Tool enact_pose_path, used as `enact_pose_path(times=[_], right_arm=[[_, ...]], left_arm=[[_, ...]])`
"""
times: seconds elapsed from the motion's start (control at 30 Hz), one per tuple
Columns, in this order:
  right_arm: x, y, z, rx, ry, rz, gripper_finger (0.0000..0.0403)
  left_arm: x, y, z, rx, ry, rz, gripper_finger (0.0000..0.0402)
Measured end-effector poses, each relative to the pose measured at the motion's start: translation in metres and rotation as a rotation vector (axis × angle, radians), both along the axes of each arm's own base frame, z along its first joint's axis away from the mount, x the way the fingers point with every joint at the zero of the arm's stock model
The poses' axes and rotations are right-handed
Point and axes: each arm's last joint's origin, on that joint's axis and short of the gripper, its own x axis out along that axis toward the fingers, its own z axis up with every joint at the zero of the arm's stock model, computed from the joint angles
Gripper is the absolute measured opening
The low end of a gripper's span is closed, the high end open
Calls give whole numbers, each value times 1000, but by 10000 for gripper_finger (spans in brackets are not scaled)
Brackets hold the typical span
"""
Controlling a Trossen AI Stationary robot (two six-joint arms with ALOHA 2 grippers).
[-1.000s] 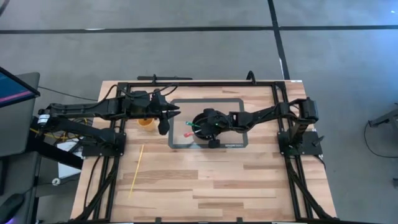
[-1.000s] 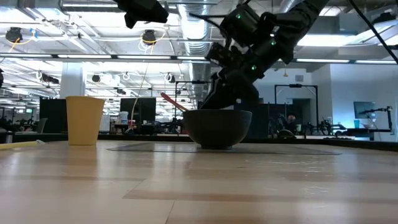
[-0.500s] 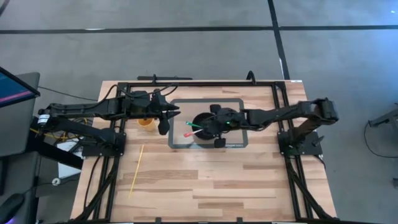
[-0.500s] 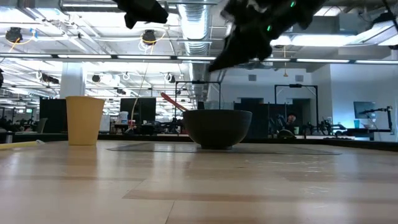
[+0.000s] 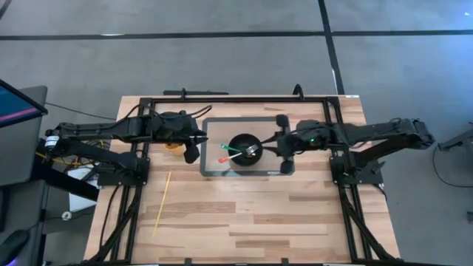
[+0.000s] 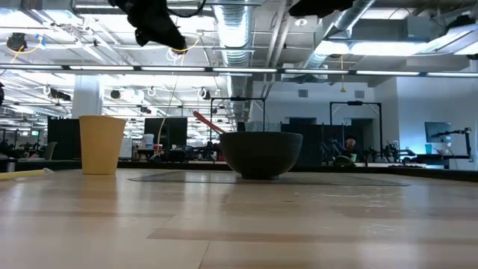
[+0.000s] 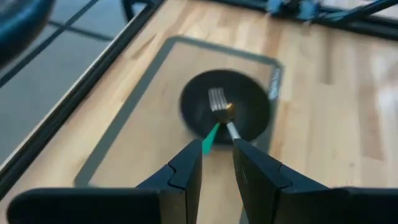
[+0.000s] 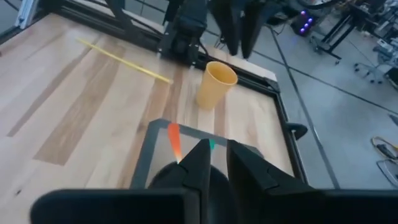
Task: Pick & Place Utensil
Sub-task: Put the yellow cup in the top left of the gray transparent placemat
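Note:
A dark bowl [image 5: 244, 148] stands on a grey mat [image 5: 214, 125]. A silver fork [image 5: 253, 150] lies in the bowl, tines up in the left wrist view [image 7: 217, 99]. A green-handled utensil [image 5: 226, 147] and a red-handled one [image 5: 224, 159] lean out over the bowl's left rim. My right gripper [image 5: 284, 145] hovers to the right of the bowl and well above it, with a narrow gap between its fingers [image 8: 214, 152]. My left gripper [image 5: 194, 144] hangs high to the left of the bowl, slightly open [image 7: 217, 158]. Neither touches anything.
A yellow cup [image 8: 214, 84] stands left of the mat, partly under my left arm [image 5: 172, 145]. A thin yellow stick [image 5: 161, 201] lies on the wood near the table's left edge. Black frame rails run along the table's sides [image 5: 222, 98].
My right gripper has risen from just over the bowl and drawn back toward the table's right edge, leaving the low view almost wholly. The fork now shows lying in the bowl. My left gripper has drifted a little toward the left edge.

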Motion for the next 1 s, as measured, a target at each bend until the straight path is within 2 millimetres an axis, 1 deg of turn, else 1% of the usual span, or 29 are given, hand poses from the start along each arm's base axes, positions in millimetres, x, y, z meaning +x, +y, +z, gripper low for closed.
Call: enact_pose_path(times=[0.07, 0.2, 0.3, 0.43, 0.53, 0.67, 0.77, 1.0], right_arm=[[-6, -2, -1, 1, -10, -6, 42], [-17, -8, -21, 26, -31, -39, 39], [-24, -15, -37, 29, -101, -65, 41], [-32, -23, -54, 43, -242, -103, 45], [-35, -30, -65, 36, -308, -110, 45], [-37, -37, -69, 53, -309, -150, 43], [-37, -41, -69, 64, -311, -168, 43], [-37, -41, -69, 64, -311, -168, 43]], left_arm=[[-2, 1, -3, 2, 31, 37, 92], [-9, 1, -7, 14, 102, 63, 92], [-15, 1, -8, 0, 134, 82, 92], [-24, 0, -9, -29, 173, 110, 92], [-33, 0, -10, -62, 211, 147, 92], [-46, 0, -14, -112, 279, 237, 92], [-52, 0, -17, -138, 336, 277, 92], [-53, 0, -18, -157, 353, 291, 99]])
